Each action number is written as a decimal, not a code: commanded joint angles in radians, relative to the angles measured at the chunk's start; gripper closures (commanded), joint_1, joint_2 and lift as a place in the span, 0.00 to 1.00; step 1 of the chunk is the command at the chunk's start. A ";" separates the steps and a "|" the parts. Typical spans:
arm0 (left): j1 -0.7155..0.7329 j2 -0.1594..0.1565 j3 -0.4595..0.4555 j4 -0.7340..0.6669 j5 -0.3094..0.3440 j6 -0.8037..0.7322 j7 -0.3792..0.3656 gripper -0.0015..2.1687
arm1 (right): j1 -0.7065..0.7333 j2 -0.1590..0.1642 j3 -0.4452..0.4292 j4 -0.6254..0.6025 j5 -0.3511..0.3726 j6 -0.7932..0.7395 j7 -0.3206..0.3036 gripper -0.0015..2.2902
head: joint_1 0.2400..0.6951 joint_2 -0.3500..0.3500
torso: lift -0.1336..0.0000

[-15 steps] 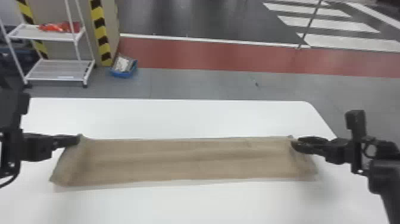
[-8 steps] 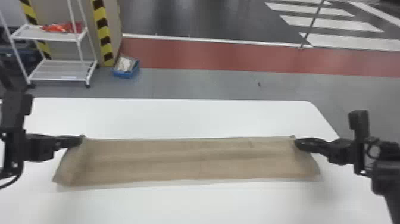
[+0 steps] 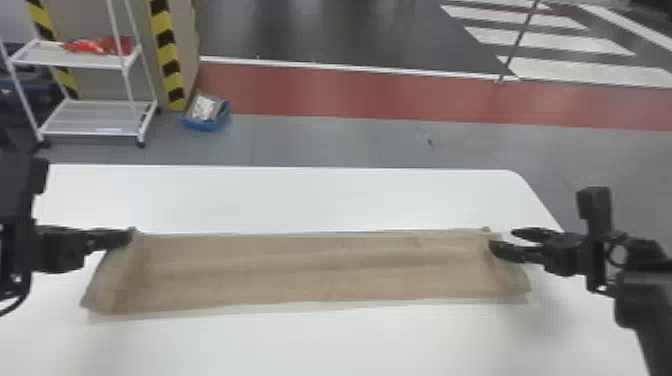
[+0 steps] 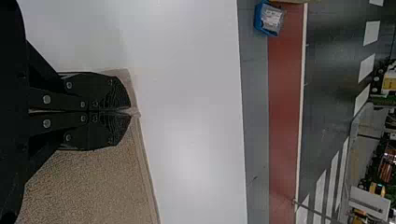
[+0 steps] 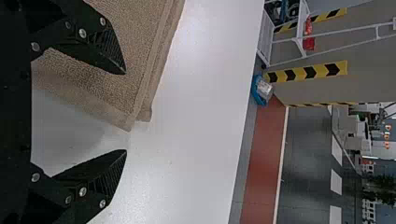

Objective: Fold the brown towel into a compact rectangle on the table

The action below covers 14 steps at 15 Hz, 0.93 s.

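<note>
In front of me is the table [image 3: 300, 197], and on it the towel [image 3: 310, 270] lies lengthwise from left to right. My left gripper [image 3: 130, 236] is at the towel's far left corner, my right gripper [image 3: 503, 240] near the far right one. Behind the table, to the left, a shelf rack [image 3: 80, 60] stands on the floor [image 3: 340, 145], a bundle [image 3: 100, 46] on its upper shelf. Right of the rack, a tub [image 3: 204, 125] with a packet [image 3: 202, 107] in it sits on the floor. Farther back, on the right, a pole [image 3: 520, 40] rises near a crosswalk [image 3: 575, 70]
</note>
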 commanded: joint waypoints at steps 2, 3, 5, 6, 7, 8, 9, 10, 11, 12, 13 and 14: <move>0.000 0.001 0.000 0.002 0.000 0.000 0.000 0.56 | -0.016 -0.001 0.011 0.019 0.002 -0.009 0.002 0.13 | 1.00 0.27 | 0.07; 0.000 0.001 0.000 0.002 0.000 0.000 -0.002 0.56 | -0.021 -0.001 0.017 0.019 0.002 -0.005 0.002 0.15 | 1.00 0.27 | 0.07; 0.000 0.001 0.000 0.002 0.000 0.000 -0.002 0.56 | -0.027 -0.001 0.019 0.024 0.006 -0.002 0.006 0.21 | 1.00 0.28 | 0.07; 0.000 0.001 0.000 0.002 0.000 0.000 -0.003 0.56 | -0.031 -0.001 0.019 0.025 0.009 0.004 0.011 0.26 | 1.00 0.28 | 0.07; 0.000 0.001 0.000 0.002 0.000 0.000 -0.005 0.56 | -0.033 -0.001 0.019 0.027 0.011 0.007 0.014 0.31 | 1.00 0.28 | 0.07; 0.002 0.001 0.000 0.002 0.000 0.000 -0.006 0.56 | -0.033 -0.003 0.017 0.028 0.011 0.007 0.017 0.33 | 1.00 0.28 | 0.07; 0.000 0.001 0.000 0.002 0.000 0.000 -0.006 0.56 | -0.033 -0.004 0.017 0.028 0.009 0.007 0.022 0.33 | 1.00 0.28 | 0.07; 0.002 0.001 0.000 0.000 0.000 0.000 -0.006 0.56 | -0.033 -0.008 0.013 0.028 0.009 0.010 0.026 0.33 | 1.00 0.28 | 0.07; 0.003 0.001 0.000 0.000 0.000 0.000 -0.006 0.56 | -0.031 -0.009 0.010 0.028 0.009 0.013 0.029 0.33 | 1.00 0.28 | 0.07; 0.003 0.001 0.000 0.000 0.000 0.003 -0.006 0.56 | -0.028 -0.009 0.004 0.028 0.008 0.013 0.037 0.34 | 1.00 0.28 | 0.07; 0.005 0.001 0.000 -0.003 0.000 0.003 -0.006 0.56 | -0.024 -0.008 -0.001 0.025 0.008 0.016 0.040 0.39 | 1.00 0.28 | 0.07; 0.008 0.001 0.002 -0.006 0.000 0.003 -0.006 0.56 | -0.019 -0.008 -0.006 0.013 0.003 0.016 0.043 0.49 | 1.00 0.28 | 0.07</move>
